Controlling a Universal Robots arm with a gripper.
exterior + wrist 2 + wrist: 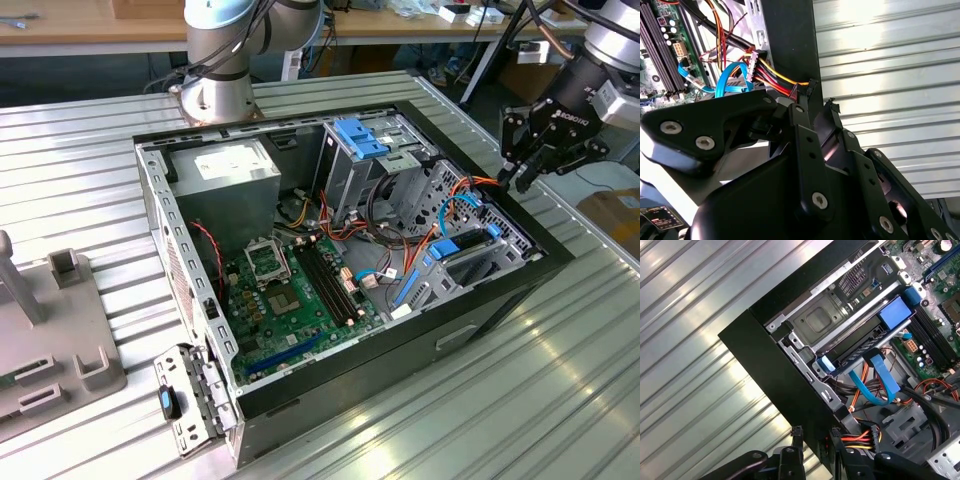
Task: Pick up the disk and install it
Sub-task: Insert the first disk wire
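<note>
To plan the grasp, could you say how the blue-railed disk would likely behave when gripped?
The disk looks flat and boxy: probably rigid, unlikely to roll. Its blue rails may flex slightly. Nearby cables might snag it.

The disk (860,347), ahead of the gripper (816,432), is mostly hidden inside its bay. Gripper body cut off by frame edge. Cable bundle (862,434) just beside it disappears under the gripper.

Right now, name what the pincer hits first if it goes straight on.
Likely the case wall: its rim seems to sit between the tips of the pincer. The wires lie beside the inner tip. Depth unclear.
</note>
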